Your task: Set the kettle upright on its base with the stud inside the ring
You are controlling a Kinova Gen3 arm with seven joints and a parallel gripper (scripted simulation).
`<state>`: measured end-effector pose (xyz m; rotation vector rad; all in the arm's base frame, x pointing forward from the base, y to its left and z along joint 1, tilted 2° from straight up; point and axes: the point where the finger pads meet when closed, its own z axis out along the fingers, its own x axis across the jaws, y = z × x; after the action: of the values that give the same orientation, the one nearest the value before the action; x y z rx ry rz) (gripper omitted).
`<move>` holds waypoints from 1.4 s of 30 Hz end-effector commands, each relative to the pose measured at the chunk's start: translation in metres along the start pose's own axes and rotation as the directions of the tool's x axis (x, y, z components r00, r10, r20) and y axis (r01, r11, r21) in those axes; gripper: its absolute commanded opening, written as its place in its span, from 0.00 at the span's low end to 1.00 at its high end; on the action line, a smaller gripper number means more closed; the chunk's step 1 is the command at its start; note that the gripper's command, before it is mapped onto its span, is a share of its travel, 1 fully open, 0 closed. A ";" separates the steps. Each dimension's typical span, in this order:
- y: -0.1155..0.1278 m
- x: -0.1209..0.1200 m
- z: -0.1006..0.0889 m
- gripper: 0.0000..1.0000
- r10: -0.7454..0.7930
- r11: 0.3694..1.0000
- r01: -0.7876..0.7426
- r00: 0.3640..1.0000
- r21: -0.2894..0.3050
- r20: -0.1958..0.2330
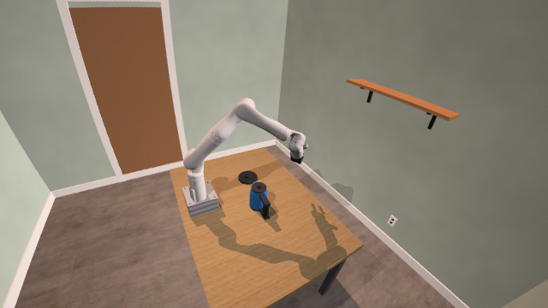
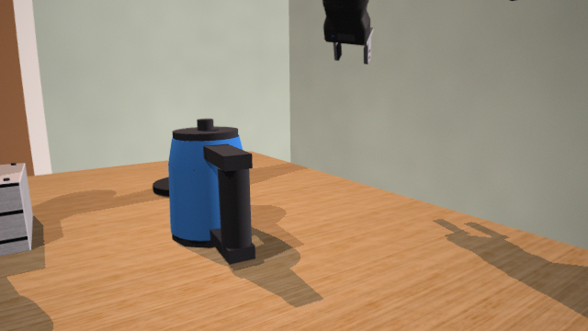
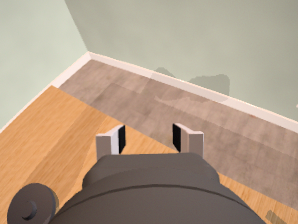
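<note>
The blue kettle point(image 1: 259, 198) with a black lid and black handle stands upright on the wooden table, also in the exterior view point(image 2: 207, 188). The black round base point(image 1: 247, 177) lies flat on the table just behind it, partly hidden by the kettle in the exterior view point(image 2: 162, 187); it shows with its stud at the lower left of the wrist view point(image 3: 29, 211). My gripper point(image 1: 296, 162) is open and empty, high above the table's far right edge, well apart from the kettle; it also shows in the exterior view point(image 2: 352, 52) and the wrist view point(image 3: 149, 140).
The arm's grey mount point(image 1: 200, 202) stands at the table's left edge. Walls close in behind and to the right of the table. A wooden shelf point(image 1: 402, 99) hangs on the right wall. A door point(image 1: 128, 85) is at the back.
</note>
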<state>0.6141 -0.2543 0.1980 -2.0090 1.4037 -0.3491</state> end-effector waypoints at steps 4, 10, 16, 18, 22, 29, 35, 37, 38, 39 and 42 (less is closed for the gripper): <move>-0.001 -0.041 -0.006 1.00 -0.078 0.995 0.079 0.997 -0.063 0.017; 0.005 -0.065 -0.009 1.00 -0.120 0.987 0.123 0.992 -0.105 0.034; 0.017 -0.100 -0.015 1.00 -0.185 0.967 0.193 0.981 -0.167 0.063; 0.022 -0.112 -0.018 1.00 -0.206 0.958 0.216 0.976 -0.187 0.073; 0.032 -0.134 -0.024 1.00 -0.248 0.938 0.263 0.964 -0.226 0.095; 0.046 -0.162 -0.032 1.00 -0.302 0.906 0.325 0.945 -0.270 0.124; 0.064 -0.191 -0.044 1.00 -0.360 0.863 0.393 0.919 -0.318 0.160; 0.071 -0.201 -0.048 1.00 -0.379 0.846 0.416 0.909 -0.333 0.172; 0.074 -0.205 -0.050 1.00 -0.389 0.838 0.427 0.904 -0.340 0.178; 0.077 -0.210 -0.052 1.00 -0.398 0.830 0.438 0.899 -0.346 0.184; 0.084 -0.218 -0.057 1.00 -0.415 0.812 0.459 0.888 -0.359 0.196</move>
<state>0.4424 -0.1036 0.2102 -2.6302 1.0045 -0.1376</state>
